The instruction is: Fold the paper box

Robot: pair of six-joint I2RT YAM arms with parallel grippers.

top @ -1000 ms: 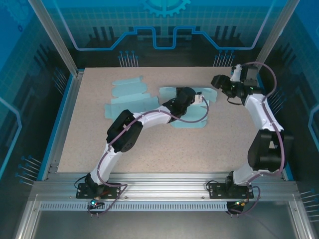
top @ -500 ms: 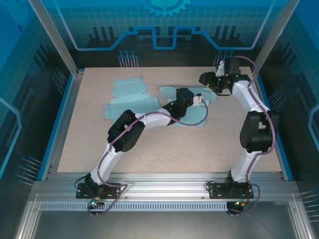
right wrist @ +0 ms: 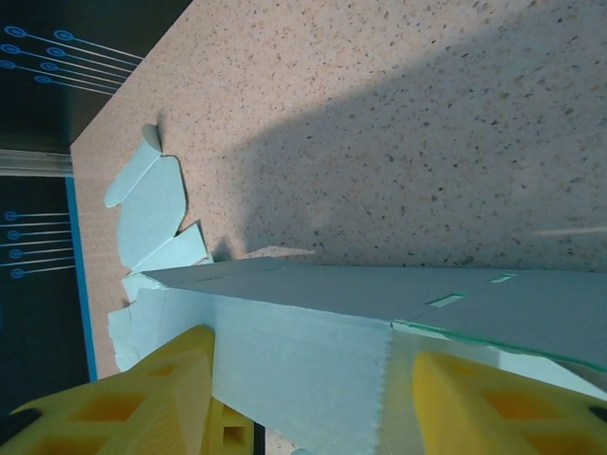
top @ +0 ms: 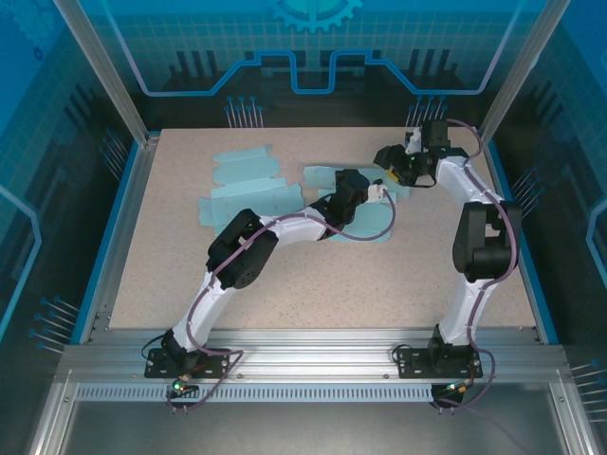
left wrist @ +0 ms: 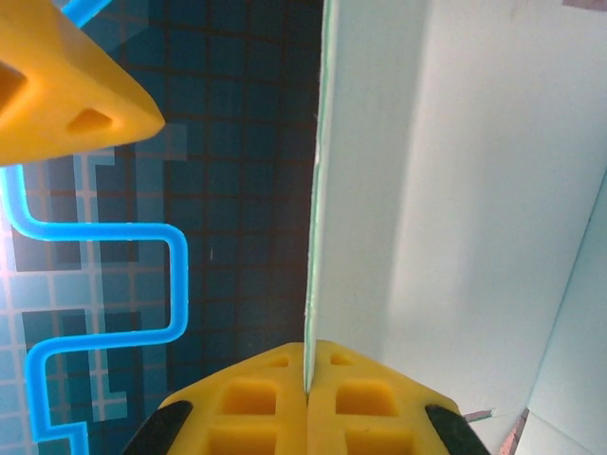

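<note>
Speckled beige table (top: 152, 284) inside a blue-lit cage. The left gripper (left wrist: 306, 384) is clamped tight on a thin edge of the paper box (top: 365, 226) — that box sits mid-table toward the back, with one panel raised off the surface. The right gripper (right wrist: 303, 374) has its yellow fingers spread with a box panel between them — can't tell if it's actually squeezing. More flat pale-blue cutouts (top: 242, 180) lie off to the left.

Speckled table (top: 313, 284), spare flat teal blank (top: 239, 178) lying left, paper box (top: 377, 218) centre.
</note>
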